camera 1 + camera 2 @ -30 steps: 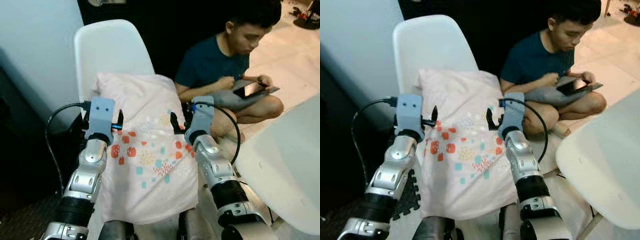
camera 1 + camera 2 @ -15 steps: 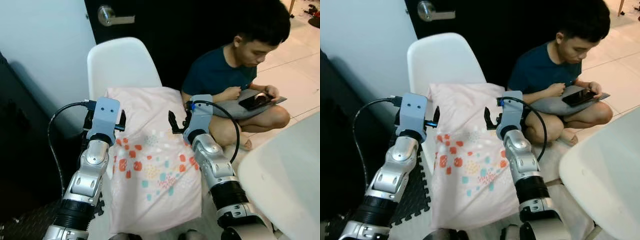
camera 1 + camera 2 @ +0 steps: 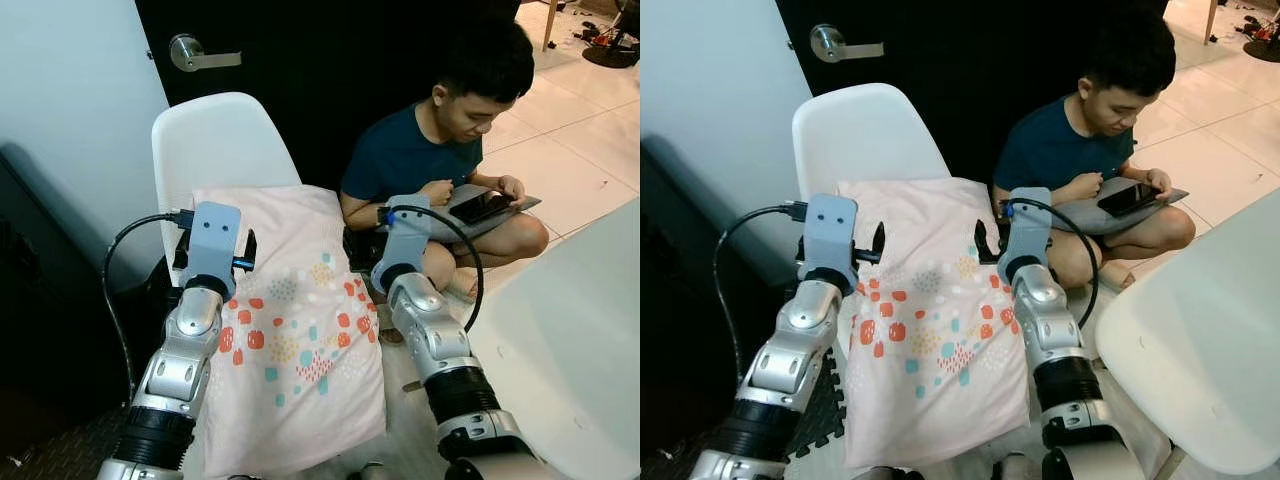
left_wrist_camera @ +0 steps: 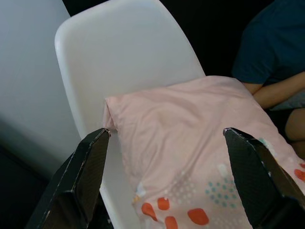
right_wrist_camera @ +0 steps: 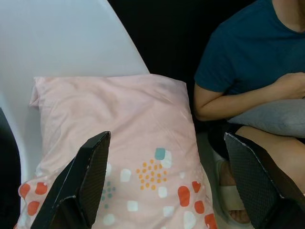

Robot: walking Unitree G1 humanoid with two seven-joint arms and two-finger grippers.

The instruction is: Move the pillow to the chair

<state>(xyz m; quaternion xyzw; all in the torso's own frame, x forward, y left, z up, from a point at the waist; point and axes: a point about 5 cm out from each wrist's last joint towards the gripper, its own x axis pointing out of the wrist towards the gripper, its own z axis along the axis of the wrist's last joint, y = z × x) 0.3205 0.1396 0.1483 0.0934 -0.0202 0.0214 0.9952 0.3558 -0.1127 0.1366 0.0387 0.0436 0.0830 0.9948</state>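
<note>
The pillow [image 3: 930, 300] is laid on the chair [image 3: 865, 135], its top edge against the backrest, its lower half hanging past the seat's front edge. A slide to the floor could be caused by that overhang if nothing more is done. The left gripper [image 4: 167, 179] and the right gripper [image 5: 164, 181] are held above the pillow's side edges, jaws spread wide, nothing gripped. A snag of the cover could be caused by a careless retreat.

Counted: two pillows, two white chairs, the second [image 3: 1200, 350] at the right, one person [image 3: 1090, 150] seated beside the chair with one phone [image 3: 1127, 198].
</note>
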